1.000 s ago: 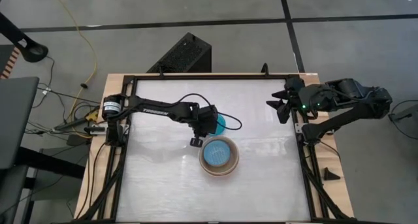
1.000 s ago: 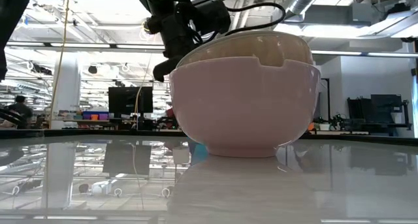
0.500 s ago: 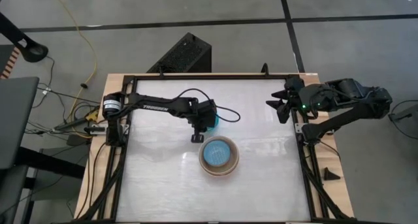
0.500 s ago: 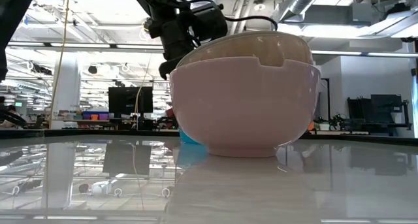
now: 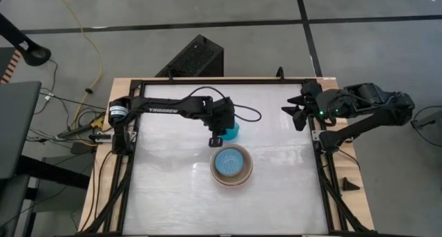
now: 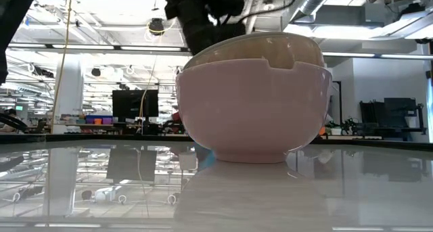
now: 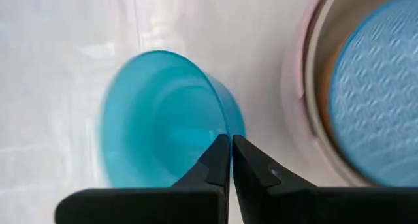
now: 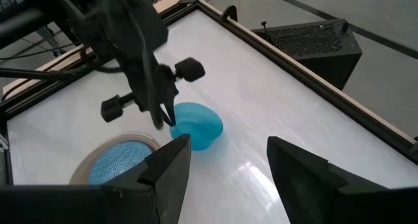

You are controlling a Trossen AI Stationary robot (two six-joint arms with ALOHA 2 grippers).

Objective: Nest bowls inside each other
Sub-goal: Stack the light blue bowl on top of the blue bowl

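The small teal bowl sits just beyond the nested stack, toward the table's far edge. The stack is a pink bowl on the table holding a beige bowl and, innermost, a light blue bowl. My left gripper is shut on the teal bowl. In the low view the stack hides the teal bowl. My right gripper waits open and raised at the table's far right edge. My left gripper pinches the teal bowl's rim on the side nearest the stack, one finger inside the bowl and one outside. The fingers slant down from above. The bowl is tilted under them; whether its base is off the table I cannot tell.
A black frame runs round the white tabletop. A black box stands on the floor past the far edge. Bare table lies to the left and right of the stack.
My left gripper has risen and shifted a little toward the table's right edge, rolling slightly. Half a second ago the teal bowl showed left of the pink bowl in the low view; now it sits behind it.
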